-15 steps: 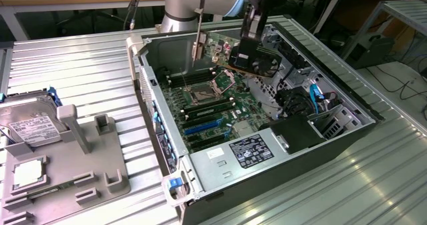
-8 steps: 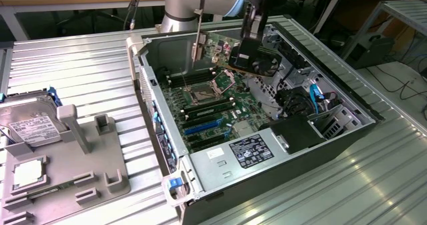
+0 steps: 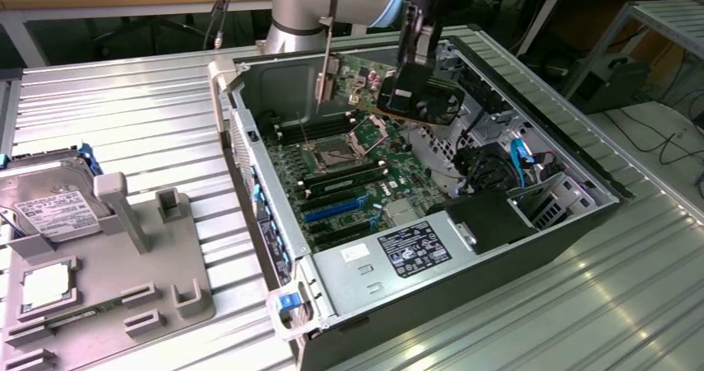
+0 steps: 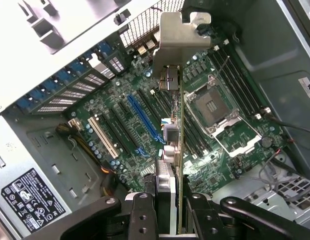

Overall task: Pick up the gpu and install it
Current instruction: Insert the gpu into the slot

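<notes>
1. the gripper (image 3: pixel 410 78) is clamped on the gpu (image 3: pixel 424 103); in the wrist view its two black fingers (image 4: pixel 143 217) press on either face of the card (image 4: pixel 173 145)
2. the gpu hangs in the air above the open computer case (image 3: pixel 550 223), over the far part of the motherboard (image 3: pixel 352 165), touching nothing but the gripper
3. in the exterior view the card is tilted, its black fan shroud facing the camera and a thin green board edge behind it
4. a long silver end bracket (image 3: pixel 326 70) hangs from the end of the card towards the exterior view's left, beside the case's rear wall
5. the wrist view sees the card edge-on: a narrow green strip with silver connector blocks along it, ending in the bent silver bracket (image 4: pixel 181 32) at the end away from the fingers
6. below the card lie the motherboard's slots, among them a blue slot (image 4: pixel 142 122) and a white slot (image 4: pixel 103 136), and the cpu socket (image 4: pixel 215 107) to the other side
7. a hard drive (image 3: pixel 49 202) with a white label sits on a grey fixture (image 3: pixel 110 280) well apart, outside the case
</notes>
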Controlling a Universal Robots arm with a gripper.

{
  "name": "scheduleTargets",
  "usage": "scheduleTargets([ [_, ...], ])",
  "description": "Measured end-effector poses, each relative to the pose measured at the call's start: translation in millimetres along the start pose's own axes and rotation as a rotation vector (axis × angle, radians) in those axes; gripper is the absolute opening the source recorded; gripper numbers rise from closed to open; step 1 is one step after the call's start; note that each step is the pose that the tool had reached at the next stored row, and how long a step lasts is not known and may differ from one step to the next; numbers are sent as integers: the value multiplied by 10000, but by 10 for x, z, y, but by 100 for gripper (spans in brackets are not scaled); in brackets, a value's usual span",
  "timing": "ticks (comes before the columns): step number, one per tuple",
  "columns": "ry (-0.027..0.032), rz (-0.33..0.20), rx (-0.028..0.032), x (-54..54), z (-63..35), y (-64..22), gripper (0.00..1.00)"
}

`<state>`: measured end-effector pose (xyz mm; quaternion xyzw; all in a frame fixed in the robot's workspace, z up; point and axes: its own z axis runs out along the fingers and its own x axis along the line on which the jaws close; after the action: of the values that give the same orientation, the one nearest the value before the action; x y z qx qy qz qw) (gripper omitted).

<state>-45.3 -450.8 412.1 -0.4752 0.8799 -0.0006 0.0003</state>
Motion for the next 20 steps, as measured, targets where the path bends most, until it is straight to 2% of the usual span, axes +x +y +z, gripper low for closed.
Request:
scheduleTargets([
  [20, -1, -1412, 0, 0, 0, 0, 28],
])
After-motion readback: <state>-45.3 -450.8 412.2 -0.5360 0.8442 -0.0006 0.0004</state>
